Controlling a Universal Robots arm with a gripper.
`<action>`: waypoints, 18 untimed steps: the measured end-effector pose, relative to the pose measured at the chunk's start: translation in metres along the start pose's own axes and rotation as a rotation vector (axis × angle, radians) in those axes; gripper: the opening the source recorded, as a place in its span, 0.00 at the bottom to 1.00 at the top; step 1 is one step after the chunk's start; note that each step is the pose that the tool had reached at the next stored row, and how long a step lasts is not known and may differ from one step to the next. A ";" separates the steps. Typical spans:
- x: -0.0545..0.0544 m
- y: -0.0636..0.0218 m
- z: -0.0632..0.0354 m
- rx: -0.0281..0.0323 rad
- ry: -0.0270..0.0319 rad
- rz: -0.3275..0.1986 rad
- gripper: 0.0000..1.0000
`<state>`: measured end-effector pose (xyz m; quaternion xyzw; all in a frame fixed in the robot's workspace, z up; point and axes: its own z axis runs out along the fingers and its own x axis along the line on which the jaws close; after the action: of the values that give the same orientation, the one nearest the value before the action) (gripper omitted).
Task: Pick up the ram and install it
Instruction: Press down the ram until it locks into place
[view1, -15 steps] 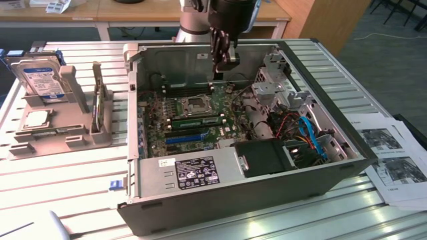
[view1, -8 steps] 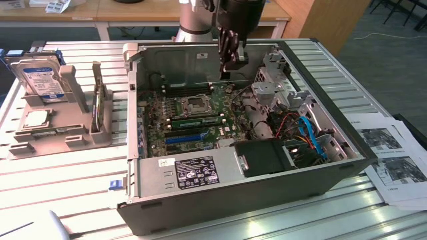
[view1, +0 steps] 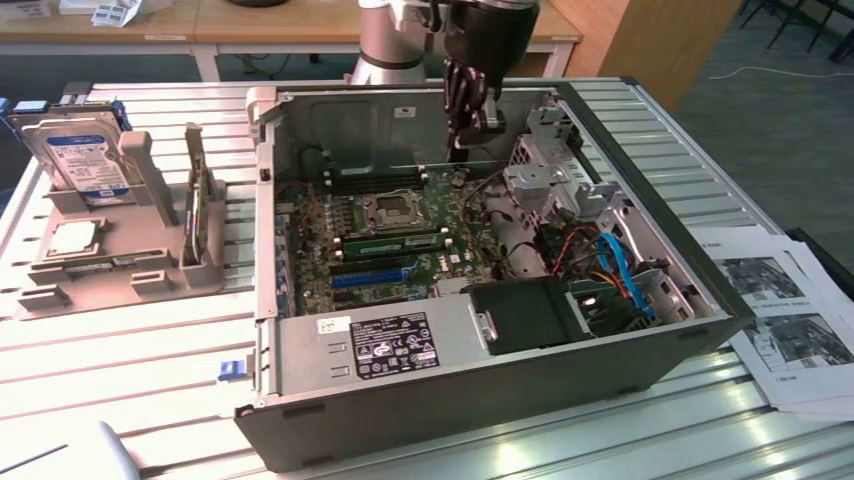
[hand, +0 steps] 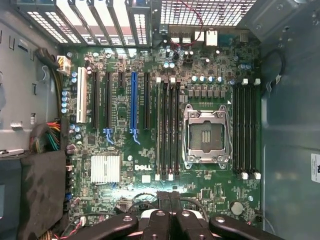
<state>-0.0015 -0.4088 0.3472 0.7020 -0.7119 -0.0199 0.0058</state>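
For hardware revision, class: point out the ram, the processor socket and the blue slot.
ram (view1: 395, 242), exterior view, middle of its green face.
processor socket (hand: 206, 135), wrist view, its open centre.
blue slot (hand: 133, 100), wrist view, mid-length.

Closed gripper (hand: 169, 196) over green motherboard (hand: 216, 186)

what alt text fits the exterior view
A robot arm reaches down into an open computer case, its jaws shut above the motherboard. A green ram stick lies along the slots beside the processor socket.

Bright light glares off the ribbed worktop (view1: 134, 340). The case (view1: 534, 390) interior lies shadowed; light streams through its vent grille (hand: 205, 12)
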 end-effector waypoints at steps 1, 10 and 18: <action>0.000 0.0000 0.0009 0.0000 0.0001 0.000 0.10; 0.000 -0.0004 0.0106 0.0000 0.0000 0.000 0.10; 0.000 -0.0007 0.0187 0.0000 0.0001 0.000 0.10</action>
<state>-0.0015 -0.4088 0.3285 0.7020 -0.7119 -0.0199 0.0058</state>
